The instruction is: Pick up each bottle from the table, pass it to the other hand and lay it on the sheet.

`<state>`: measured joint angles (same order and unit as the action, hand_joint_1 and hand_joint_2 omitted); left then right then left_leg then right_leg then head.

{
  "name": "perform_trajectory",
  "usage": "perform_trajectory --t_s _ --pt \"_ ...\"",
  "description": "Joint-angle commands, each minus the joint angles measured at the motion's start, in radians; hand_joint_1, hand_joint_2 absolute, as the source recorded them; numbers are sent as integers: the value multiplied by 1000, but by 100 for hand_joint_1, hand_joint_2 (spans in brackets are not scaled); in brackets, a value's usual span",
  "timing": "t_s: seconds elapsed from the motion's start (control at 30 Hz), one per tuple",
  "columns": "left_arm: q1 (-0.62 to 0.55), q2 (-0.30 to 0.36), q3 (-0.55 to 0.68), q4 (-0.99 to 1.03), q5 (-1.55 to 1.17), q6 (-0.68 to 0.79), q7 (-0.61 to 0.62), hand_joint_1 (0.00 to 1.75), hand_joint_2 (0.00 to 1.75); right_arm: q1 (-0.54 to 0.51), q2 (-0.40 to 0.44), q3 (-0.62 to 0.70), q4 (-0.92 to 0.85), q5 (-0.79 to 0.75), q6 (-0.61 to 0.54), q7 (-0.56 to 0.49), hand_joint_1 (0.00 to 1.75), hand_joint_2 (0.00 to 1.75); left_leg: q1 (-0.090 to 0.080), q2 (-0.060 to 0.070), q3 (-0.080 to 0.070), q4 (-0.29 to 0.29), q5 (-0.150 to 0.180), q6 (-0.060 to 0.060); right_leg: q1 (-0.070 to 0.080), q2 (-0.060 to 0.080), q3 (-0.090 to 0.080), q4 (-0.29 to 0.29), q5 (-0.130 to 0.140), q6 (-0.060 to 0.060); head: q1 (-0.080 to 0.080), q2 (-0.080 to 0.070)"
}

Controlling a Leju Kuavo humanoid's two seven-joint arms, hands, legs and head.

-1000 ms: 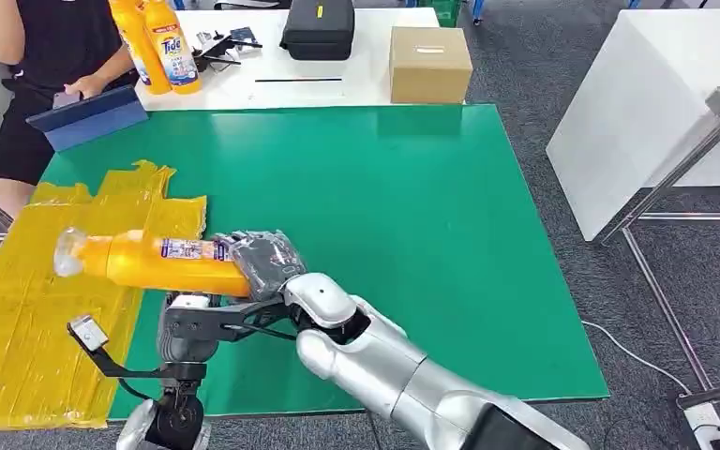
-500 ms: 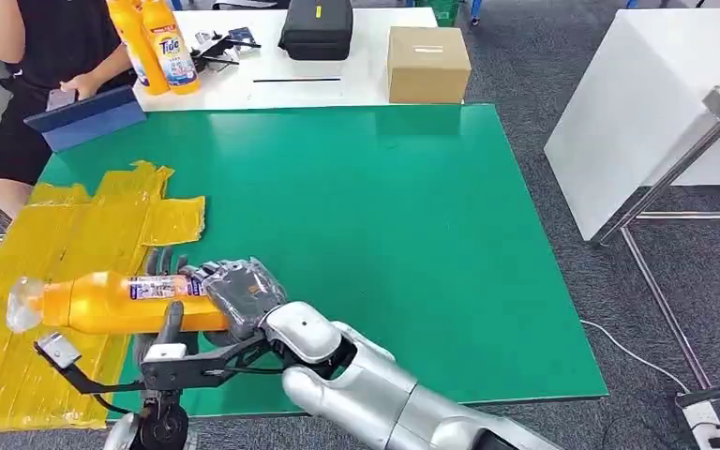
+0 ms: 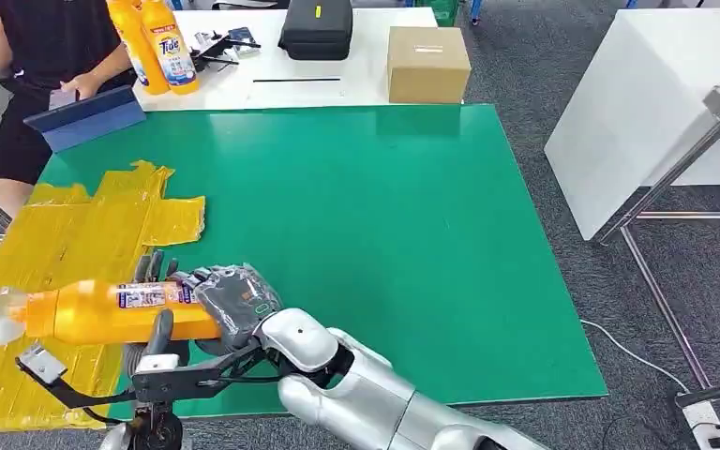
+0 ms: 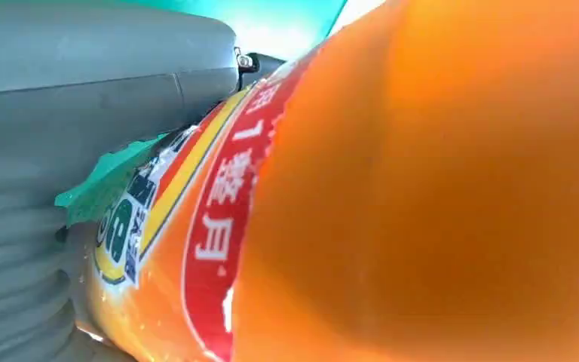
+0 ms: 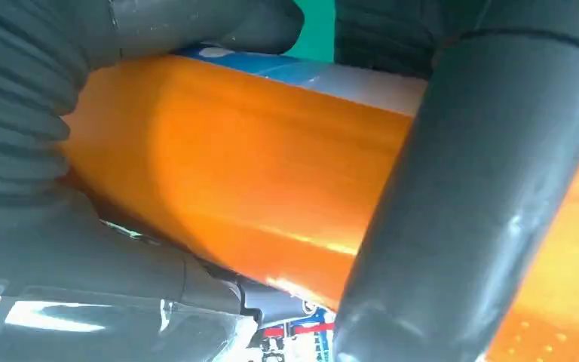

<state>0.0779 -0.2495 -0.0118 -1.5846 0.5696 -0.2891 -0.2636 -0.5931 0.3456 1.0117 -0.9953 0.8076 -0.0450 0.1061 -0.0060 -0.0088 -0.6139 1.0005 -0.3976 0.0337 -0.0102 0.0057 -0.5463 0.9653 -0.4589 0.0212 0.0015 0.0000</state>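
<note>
bottle [image 3: 103,311], orange with a clear cap, lies sideways in the air over the near edge of the green table [image 3: 384,225] and the yellow sheet [image 3: 47,262]. right hand [image 3: 234,302] clasps its base end, fingers wrapped around it. left hand [image 3: 155,328] is under its middle, fingers [image 3: 150,267] rising behind the label, thumb in front, closed around it.

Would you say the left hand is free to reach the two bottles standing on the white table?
Probably not: the left hand is wrapped around the orange bottle, and the two bottles stand beyond the green table.
</note>
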Motion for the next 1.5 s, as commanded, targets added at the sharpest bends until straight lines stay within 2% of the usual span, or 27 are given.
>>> perform_trajectory --t_s 0.03,0.7,0.73,0.77,1.03,1.07,1.27,1.5 --pt "-90 12 79 -44 4 6 -15 175 175 80 -74 96 20 9 40 -22 175 175 1 -4 4 -2 0 -2 1 -5 6 -3 -1 -1 0 0" --pt "-49 11 75 -71 14 5 -26 175 175 80 -93 101 28 -19 43 -31 173 175 1 -5 5 -3 0 -3 1 -6 7 -4 -1 -1 0 0" --pt "-50 10 75 -68 14 5 -27 175 175 79 -93 100 32 -20 42 -30 152 175 1 -4 4 -2 1 -2 1 -5 5 -3 0 -1 0 0" --pt "-51 12 73 -64 13 1 -30 175 175 75 -91 97 40 -18 36 -28 3 175 1 -5 5 -3 0 -3 1 -6 7 -4 -1 -1 0 0" --pt "-52 15 74 -58 13 -2 -34 175 175 70 -86 92 53 -20 37 -27 0 175 1 -5 4 -1 0 -3 1 -6 6 -2 -1 -1 1 0" --pt "-54 16 73 -56 13 -4 -35 175 175 70 -86 86 53 -22 34 -22 0 0 1 -6 4 -1 0 -3 1 -7 7 -2 -2 -1 0 0" --pt "-50 22 75 -51 12 -6 -35 175 175 69 -89 86 54 -22 34 -23 0 0 1 -2 2 -1 0 -2 1 -2 3 -2 0 -1 0 0" --pt "-52 27 71 -42 21 -12 -41 175 175 69 -87 84 58 -25 37 -20 0 0 1 -3 5 -2 0 -4 1 -5 7 -3 -1 -2 0 0"
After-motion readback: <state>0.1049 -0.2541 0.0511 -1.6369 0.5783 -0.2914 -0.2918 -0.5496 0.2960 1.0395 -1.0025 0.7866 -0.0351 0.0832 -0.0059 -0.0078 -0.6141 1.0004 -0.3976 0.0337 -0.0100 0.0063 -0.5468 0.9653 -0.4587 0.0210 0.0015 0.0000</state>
